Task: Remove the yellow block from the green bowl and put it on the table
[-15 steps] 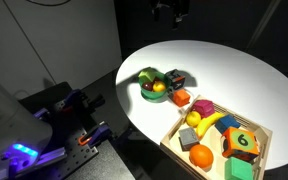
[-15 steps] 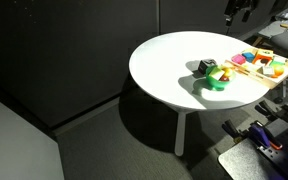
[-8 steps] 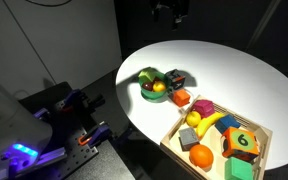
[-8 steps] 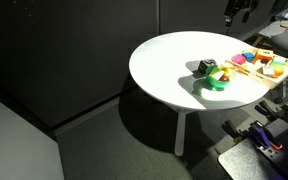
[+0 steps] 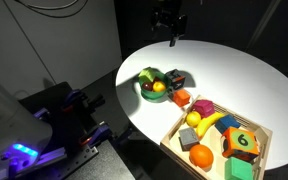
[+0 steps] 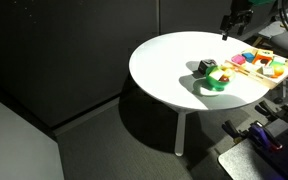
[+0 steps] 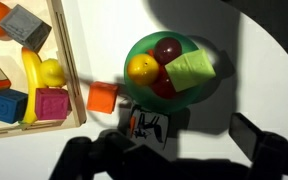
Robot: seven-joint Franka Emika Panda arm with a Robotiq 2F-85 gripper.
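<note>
Well, yellow ball [image 7: 141,68]: a small, smooth yellow lump with rounded edges. It lies inside the green bowl, against the wall on the tray side.
green bowl [image 7: 139,48]: round, low-sided and glossy. It also holds a dark red ball [image 7: 167,48], a flat-faced light green block [image 7: 191,72] and something red under them.
orange block [image 7: 102,97]: a plain cube sitting on the surface between the bowl and the tray.
dark box [image 7: 144,125]: black with a pale label, just beside the bowl.
wooden tray [image 7: 69,62]: rectangular, made of light wood with a raised rim. Inside are a grey block, a banana, a round yellow fruit, a blue block and a pink block.
surface [image 5: 224,70]: a large, round, matte white top, brightly lit. The bowl stands near its edge and the tray sits at the rim next to it.
room: dark wall panels and a grey floor, with a white leg under the top in an exterior view [image 6: 179,130].
tool [image 5: 171,38]: black, hanging high above the surface and well apart from the bowl. In the wrist view its fingers [image 7: 84,158] are spread wide with nothing between them. The bowl and yellow ball lie beyond them, roughly centred in the gap.
</note>
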